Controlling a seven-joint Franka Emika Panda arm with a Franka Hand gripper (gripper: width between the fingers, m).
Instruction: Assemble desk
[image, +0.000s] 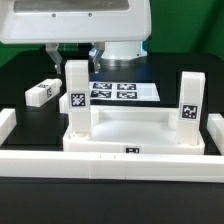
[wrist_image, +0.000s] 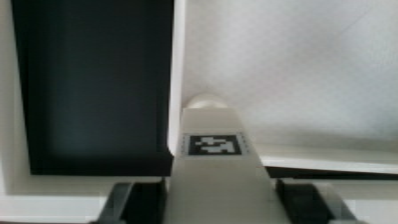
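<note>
The desk's white tabletop (image: 130, 133) lies in the middle of the black table, rim up. Two white legs stand upright on it: one at the exterior view's left (image: 76, 95) and one at the right (image: 190, 100). A third leg (image: 42, 92) lies loose on the table at the left. My gripper (image: 76, 60) comes down over the left standing leg. In the wrist view that leg (wrist_image: 215, 150), with its tag facing the camera, fills the gap between the two black fingers (wrist_image: 146, 203), which press against its sides. My gripper (wrist_image: 217, 206) is shut on it. The tabletop's flat surface (wrist_image: 302, 70) shows beside the leg.
The marker board (image: 125, 92) lies flat behind the tabletop. A long low white border wall (image: 90, 160) runs along the front and up both sides. The arm's white body (image: 110, 25) hangs over the back of the scene.
</note>
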